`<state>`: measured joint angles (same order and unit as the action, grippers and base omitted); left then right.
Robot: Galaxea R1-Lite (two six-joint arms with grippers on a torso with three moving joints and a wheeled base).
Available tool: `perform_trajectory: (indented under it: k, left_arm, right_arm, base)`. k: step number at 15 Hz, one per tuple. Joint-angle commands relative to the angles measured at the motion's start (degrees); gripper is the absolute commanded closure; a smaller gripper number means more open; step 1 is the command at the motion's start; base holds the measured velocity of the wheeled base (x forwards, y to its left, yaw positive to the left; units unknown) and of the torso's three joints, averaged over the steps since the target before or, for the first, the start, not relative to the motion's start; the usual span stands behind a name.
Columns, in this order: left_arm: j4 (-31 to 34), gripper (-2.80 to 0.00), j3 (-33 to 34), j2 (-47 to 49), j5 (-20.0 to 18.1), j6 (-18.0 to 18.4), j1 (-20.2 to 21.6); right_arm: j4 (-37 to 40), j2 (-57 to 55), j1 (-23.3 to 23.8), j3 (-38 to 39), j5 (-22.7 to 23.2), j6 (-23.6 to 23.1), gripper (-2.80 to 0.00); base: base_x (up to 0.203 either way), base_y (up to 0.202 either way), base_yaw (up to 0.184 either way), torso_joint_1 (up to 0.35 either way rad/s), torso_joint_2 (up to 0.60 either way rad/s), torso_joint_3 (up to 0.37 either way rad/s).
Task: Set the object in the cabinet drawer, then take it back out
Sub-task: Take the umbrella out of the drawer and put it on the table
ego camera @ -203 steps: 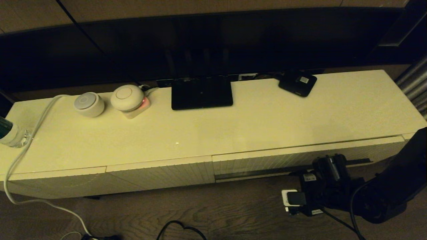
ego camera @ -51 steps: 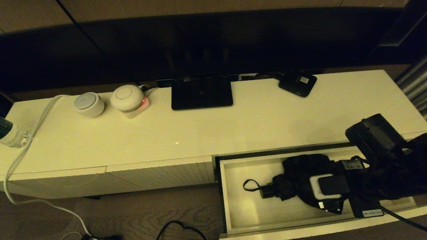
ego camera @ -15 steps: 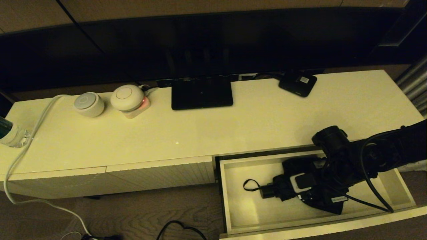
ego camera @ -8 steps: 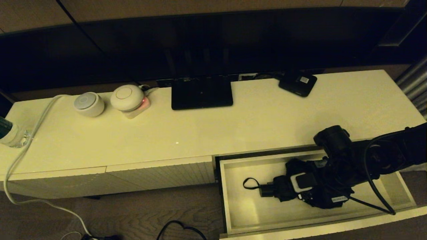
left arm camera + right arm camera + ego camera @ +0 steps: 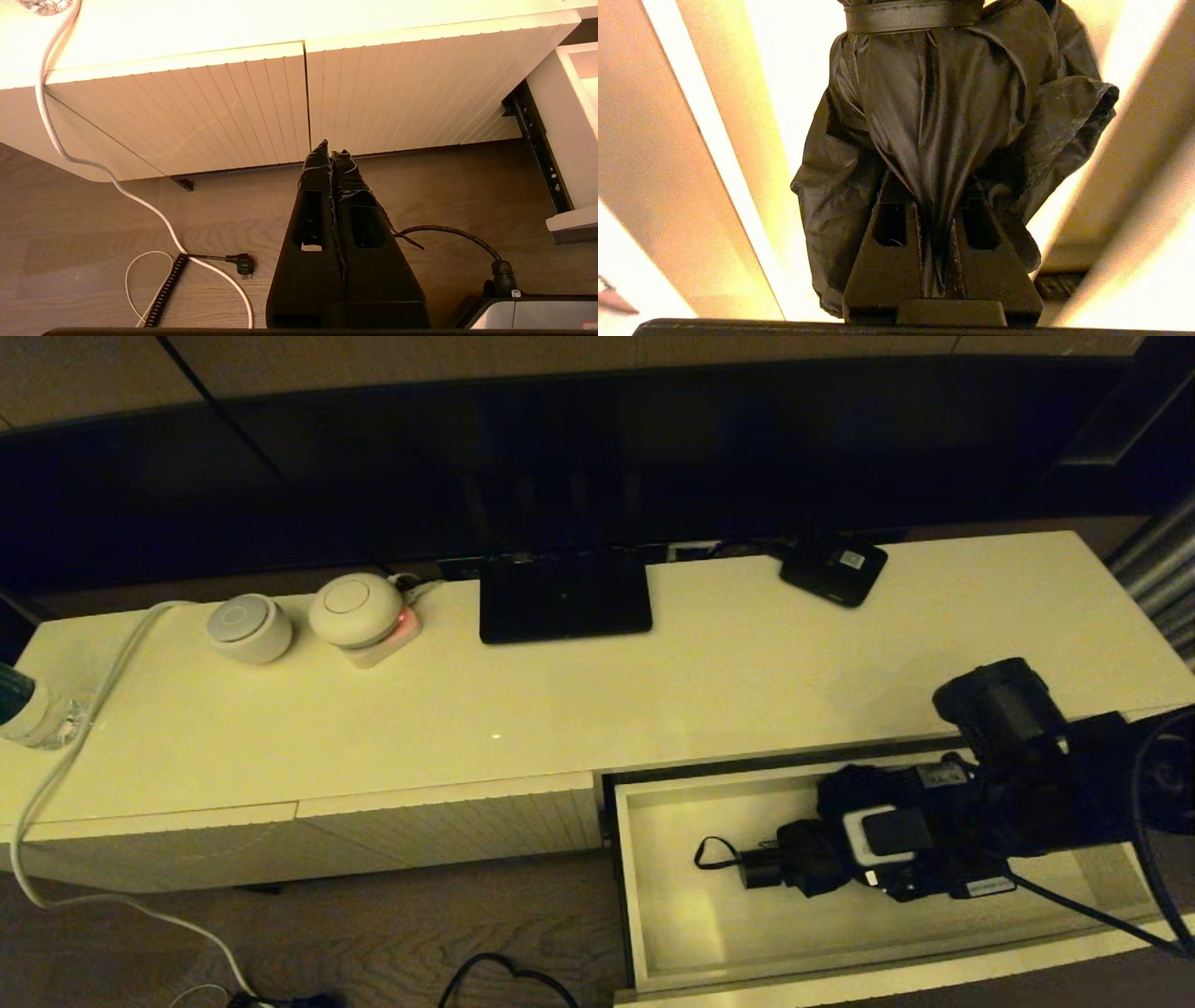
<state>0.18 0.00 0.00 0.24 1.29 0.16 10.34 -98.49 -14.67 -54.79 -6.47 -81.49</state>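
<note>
The cabinet drawer point(image 5: 724, 933) stands pulled out at the right of the cream cabinet, pale inside. Above its floor hangs the object point(image 5: 810, 861), a black folding umbrella. Its short handle point(image 5: 758, 875) and wrist loop point(image 5: 709, 852) point toward my left. My right gripper point(image 5: 864, 861) reaches into the drawer from the right and is shut on the umbrella's baggy fabric. In the right wrist view the fabric point(image 5: 934, 93) bunches between the two fingers of the right gripper point(image 5: 930, 196). My left gripper point(image 5: 332, 150) is shut and empty, parked low over the floor before the ribbed fronts.
On the cabinet top stand a small black box with a white label point(image 5: 834, 569), a black screen base point(image 5: 565, 595), two round white devices point(image 5: 249, 627) point(image 5: 357, 609) and a bottle point(image 5: 23, 709) at the far left. A white cable point(image 5: 56, 775) hangs to the floor.
The right gripper has closed on the umbrella's fabric and risen. The umbrella, handle and loop shifted slightly right with it. The left arm has not moved.
</note>
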Motion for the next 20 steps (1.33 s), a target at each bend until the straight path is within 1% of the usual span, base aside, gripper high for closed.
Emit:
perform_trajectory:
  k: [1, 5, 7, 8, 9, 10, 11, 15, 18, 19, 20]
  left_arm:
    - [0.0, 0.00, 0.2, 0.0, 0.0, 0.0, 0.0]
    - [0.0, 0.00, 0.2, 0.0, 0.0, 0.0, 0.0]
    - [0.0, 0.00, 0.2, 0.0, 0.0, 0.0, 0.0]
    - [0.0, 0.00, 0.2, 0.0, 0.0, 0.0, 0.0]
    - [0.0, 0.00, 0.2, 0.0, 0.0, 0.0, 0.0]
    - [0.0, 0.00, 0.2, 0.0, 0.0, 0.0, 0.0]
    - [0.0, 0.00, 0.2, 0.0, 0.0, 0.0, 0.0]
    - [0.0, 0.00, 0.2, 0.0, 0.0, 0.0, 0.0]
    - [0.0, 0.00, 0.2, 0.0, 0.0, 0.0, 0.0]
    - [0.0, 0.00, 0.2, 0.0, 0.0, 0.0, 0.0]
    - [0.0, 0.00, 0.2, 0.0, 0.0, 0.0, 0.0]
  right_arm:
    - [0.0, 7.4, -0.7, 1.0, 0.0, -0.7, 0.00]
    - [-1.4, 18.0, -2.8, 3.7, -0.5, -0.9, 0.00]
    - [-1.8, 22.3, -3.0, 3.3, -1.1, -0.8, 0.00]
    - [-1.9, 23.5, -3.0, 1.8, -1.6, -0.7, 0.00]
    - [-2.7, 23.2, -3.0, 0.1, -3.2, -0.5, 0.00]
    - [-5.3, 22.3, -2.9, -1.3, -5.7, -0.3, 0.00]
    - [-8.2, 20.6, -2.9, -2.6, -7.3, -0.3, 0.00]
    - [-15.0, 10.6, -2.8, -7.7, -8.2, -0.1, 0.00]
    - [-21.6, 4.3, -2.8, -8.5, -8.3, 0.0, 0.00]
    - [-23.4, 3.3, -2.8, -8.2, -8.1, 0.0, -2.80]
    - [-25.6, 2.4, -2.8, -7.8, -8.1, 0.0, -2.80]
  base:
    - [0.000, 0.000, 0.000, 0.000, 0.00, 0.000]
    - [0.000, 0.000, 0.000, 0.000, 0.00, 0.000]
    - [0.000, 0.000, 0.000, 0.000, 0.00, 0.000]
    - [0.000, 0.000, 0.000, 0.000, 0.00, 0.000]
    - [0.000, 0.000, 0.000, 0.000, 0.00, 0.000]
    - [0.000, 0.000, 0.000, 0.000, 0.00, 0.000]
    - [0.000, 0.000, 0.000, 0.000, 0.00, 0.000]
    - [0.000, 0.000, 0.000, 0.000, 0.00, 0.000]
    - [0.000, 0.000, 0.000, 0.000, 0.00, 0.000]
    - [0.000, 0.000, 0.000, 0.000, 0.00, 0.000]
    - [0.000, 0.000, 0.000, 0.000, 0.00, 0.000]
